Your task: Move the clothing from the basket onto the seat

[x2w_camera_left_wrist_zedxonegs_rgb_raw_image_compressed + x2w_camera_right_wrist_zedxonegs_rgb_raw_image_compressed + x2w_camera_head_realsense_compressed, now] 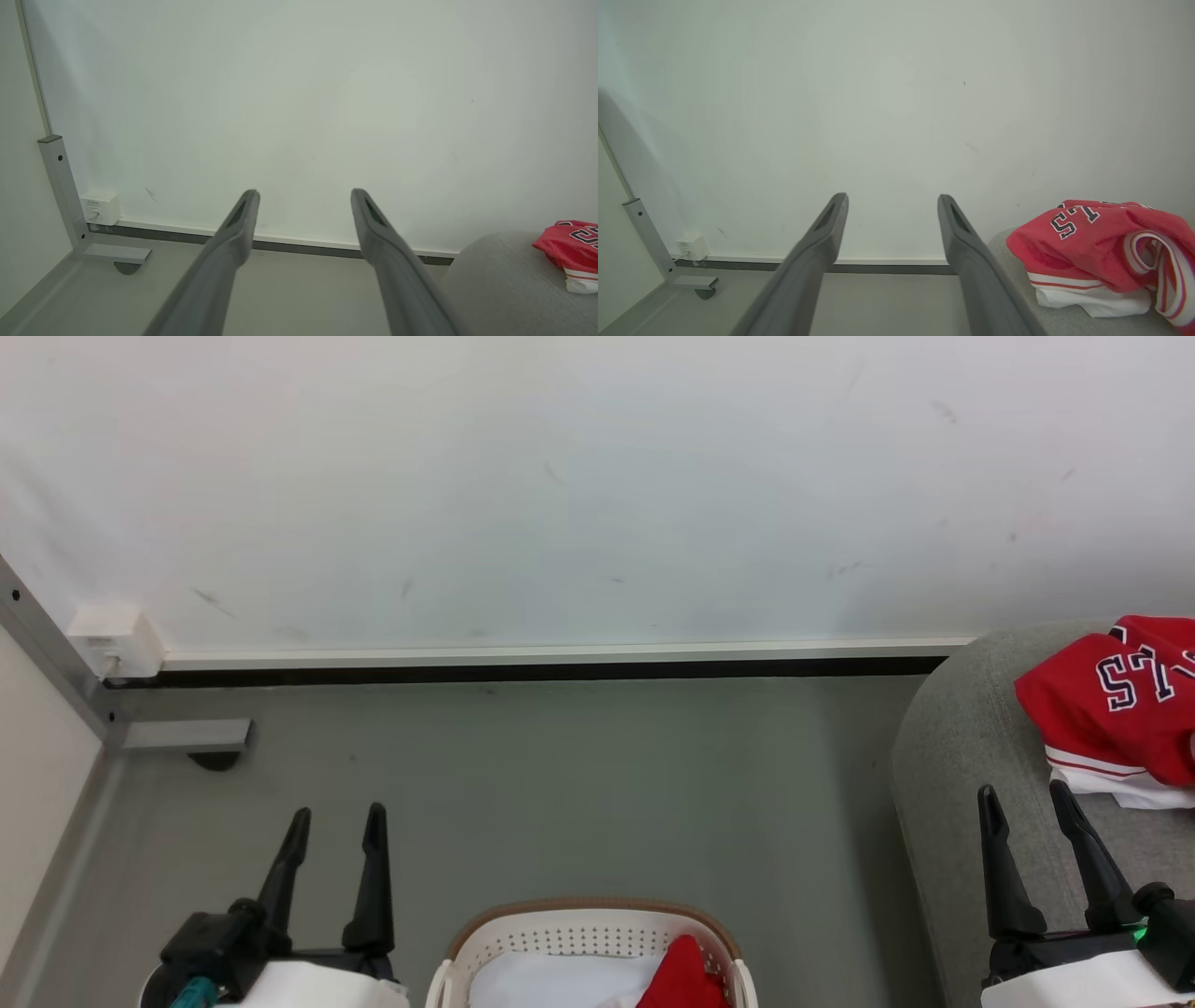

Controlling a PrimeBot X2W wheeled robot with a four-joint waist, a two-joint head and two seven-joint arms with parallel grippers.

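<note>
A red jersey (1116, 705) with navy lettering and white striped trim lies crumpled on the grey sofa (962, 775) at the right; the jersey (1097, 242) and sofa (1064, 322) also appear in the right wrist view, and the jersey (572, 245) on the sofa (495, 280) in the left wrist view. The white perforated basket (560, 933) with a tan rim sits at the bottom centre, holding a red garment (681, 975) on white cloth. My left gripper (336, 817) (303, 193) stands open and empty left of the basket. My right gripper (1025, 793) (892, 198) is open and empty over the sofa's front, below the jersey.
A white wall (560, 476) with a dark baseboard (523, 670) runs across the back. A grey metal frame leg with a caster (187, 737) and a small white box (117, 639) stand in the left corner. Grey floor (560, 784) lies between basket and wall.
</note>
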